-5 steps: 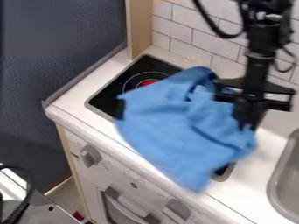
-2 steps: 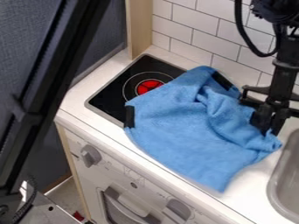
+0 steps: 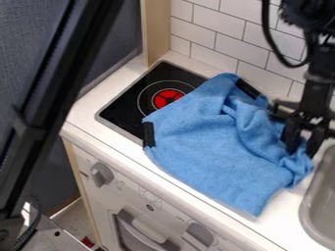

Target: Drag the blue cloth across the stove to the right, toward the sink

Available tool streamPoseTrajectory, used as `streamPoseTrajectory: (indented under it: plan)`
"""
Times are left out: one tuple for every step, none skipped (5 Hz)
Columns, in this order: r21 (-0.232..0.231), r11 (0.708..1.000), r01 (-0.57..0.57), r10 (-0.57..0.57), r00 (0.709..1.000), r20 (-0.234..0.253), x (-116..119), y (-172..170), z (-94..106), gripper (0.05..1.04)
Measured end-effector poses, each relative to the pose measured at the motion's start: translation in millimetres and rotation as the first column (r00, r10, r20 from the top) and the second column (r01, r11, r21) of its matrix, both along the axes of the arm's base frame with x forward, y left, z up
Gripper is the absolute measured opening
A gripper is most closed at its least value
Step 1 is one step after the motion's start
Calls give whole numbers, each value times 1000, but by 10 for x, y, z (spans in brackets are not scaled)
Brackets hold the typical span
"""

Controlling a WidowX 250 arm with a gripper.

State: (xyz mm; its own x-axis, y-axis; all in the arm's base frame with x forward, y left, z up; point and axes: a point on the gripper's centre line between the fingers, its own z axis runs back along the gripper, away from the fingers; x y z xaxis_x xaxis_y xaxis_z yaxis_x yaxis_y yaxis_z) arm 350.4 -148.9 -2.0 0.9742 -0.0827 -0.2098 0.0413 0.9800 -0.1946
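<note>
Partly covering the black stovetop (image 3: 131,103) and extending right of it towards the sink (image 3: 307,208), the rumpled blue cloth (image 3: 209,142) lies near the counter's (image 3: 88,110) front edge, beneath the gripper's (image 3: 303,146) spread fingers.

Open room lies above the left part of the black cooktop (image 3: 128,105) and the white counter (image 3: 86,110) beside it. A rumpled blue cloth (image 3: 219,147) blocks the right, towards the sink (image 3: 307,203); a tiled wall (image 3: 212,44) closes the back, a black beam (image 3: 56,88) the left.
</note>
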Motion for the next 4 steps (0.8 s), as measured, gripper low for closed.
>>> streamPoseTrajectory:
  plan:
    - [-57,988,142,-138,988,68,-60,-13,338,772]
    - [-55,970,239,-233,967,101,-154,-11,517,1001]
    - [-23,952,306,-294,931,215,-349,-63,889,1003]
    - [63,992,107,-116,978,174,-521,180,1006,1000]
